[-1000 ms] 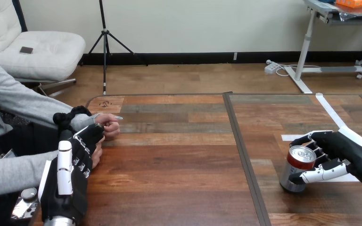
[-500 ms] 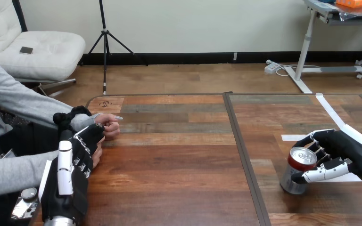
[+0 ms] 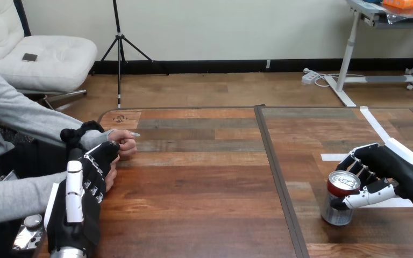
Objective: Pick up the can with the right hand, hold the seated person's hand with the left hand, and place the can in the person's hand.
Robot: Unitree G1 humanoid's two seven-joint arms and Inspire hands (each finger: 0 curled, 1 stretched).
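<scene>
Two hands noted. On the table's (image 3: 204,183) right side, the right hand (image 3: 392,171) is closed round the can (image 3: 337,207), fingers behind and thumb in front; the can stands upright. The left hand (image 3: 80,204) touches the person's hand (image 3: 111,173) at the table's left edge; whether it grips cannot be told.

Robotics lab setup, 1 wooden table (image 3: 204,183) marked with white tape strips (image 3: 375,124), robot's left hand (image 3: 86,183) and right hand (image 3: 390,166), 1 person (image 3: 16,115) seated alongside.
</scene>
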